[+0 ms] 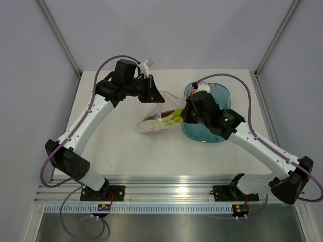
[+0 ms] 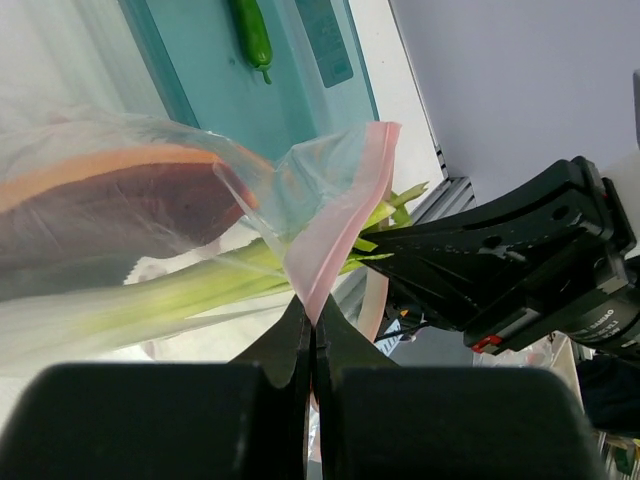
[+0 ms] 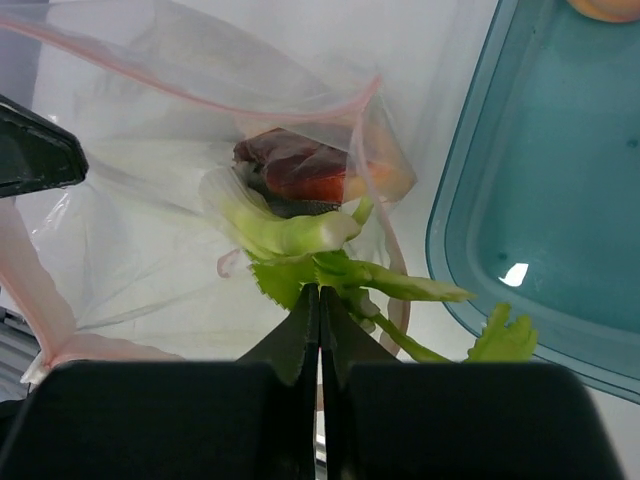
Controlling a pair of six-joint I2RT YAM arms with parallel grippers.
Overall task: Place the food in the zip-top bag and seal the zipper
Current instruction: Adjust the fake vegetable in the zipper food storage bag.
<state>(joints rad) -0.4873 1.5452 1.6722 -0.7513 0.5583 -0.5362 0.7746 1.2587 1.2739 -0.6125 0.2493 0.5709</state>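
The clear zip-top bag (image 1: 154,121) lies mid-table, its mouth lifted toward the teal tray. My left gripper (image 2: 313,318) is shut on the pinkish-red zipper strip (image 2: 345,210) and holds the mouth up. The orange-and-red wedge (image 3: 305,170) is inside the bag. My right gripper (image 3: 320,290) is shut on the leafy end of the light green stalks (image 3: 300,235). They lie partly inside the mouth, with their leaves sticking out. The dark green chili (image 2: 254,35) lies in the tray. The orange peach (image 3: 610,8) shows at the tray's edge. The whitish piece is not clearly in view.
The teal oblong tray (image 1: 209,136) stands right of the bag, under my right arm. The left gripper's black finger (image 3: 30,150) shows at the left in the right wrist view. The table's aluminium front rail (image 1: 171,189) runs along the near edge.
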